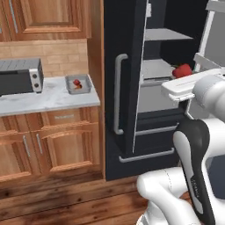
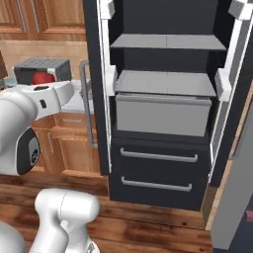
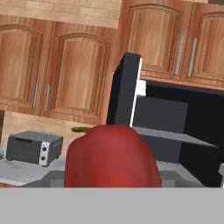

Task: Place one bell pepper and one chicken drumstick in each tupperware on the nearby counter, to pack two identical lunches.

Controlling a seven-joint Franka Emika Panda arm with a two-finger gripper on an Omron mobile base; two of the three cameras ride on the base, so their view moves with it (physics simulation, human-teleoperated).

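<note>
Pepper (image 3: 109, 155), red, sat clamped in the jaws at right of the left base frame, before the open fridge (image 1: 162, 79). Grey tupperware (image 1: 78, 84) lay at the right end of the worktop (image 1: 48, 99), already holding food.

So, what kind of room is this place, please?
It looks like a home kitchen. There is a marble counter over wooden cabinets, a toaster oven standing on it, and a tall dark fridge with its doors open, showing shelves and drawers inside.

Marble counter (image 1: 52, 100) — toaster oven (image 1: 19, 77), grey tupperware (image 1: 78, 84) on top.
</note>
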